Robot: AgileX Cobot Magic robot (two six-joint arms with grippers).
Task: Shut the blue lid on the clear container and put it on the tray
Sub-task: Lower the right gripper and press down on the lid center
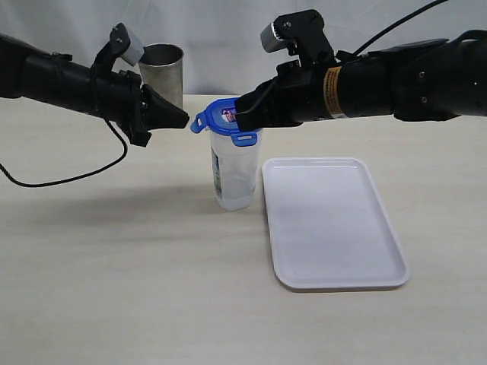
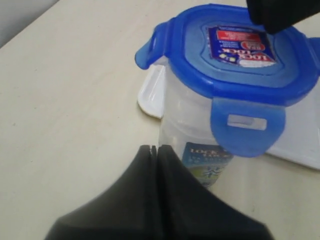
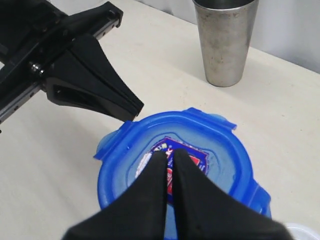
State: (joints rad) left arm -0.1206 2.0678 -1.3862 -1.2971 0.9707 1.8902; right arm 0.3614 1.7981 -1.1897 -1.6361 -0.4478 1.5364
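Observation:
The clear container stands upright on the table just left of the white tray. The blue lid sits on top of it, its left flap sticking out and its front flap folded down. My right gripper is shut, its tips resting on the lid's sticker. My left gripper is shut and empty, its tip just left of the lid's raised flap. In the left wrist view the container, lid and gripper tip show close up.
A steel tumbler stands behind the left arm at the back of the table, also seen in the right wrist view. A black cable hangs from the left arm. The tray holds nothing.

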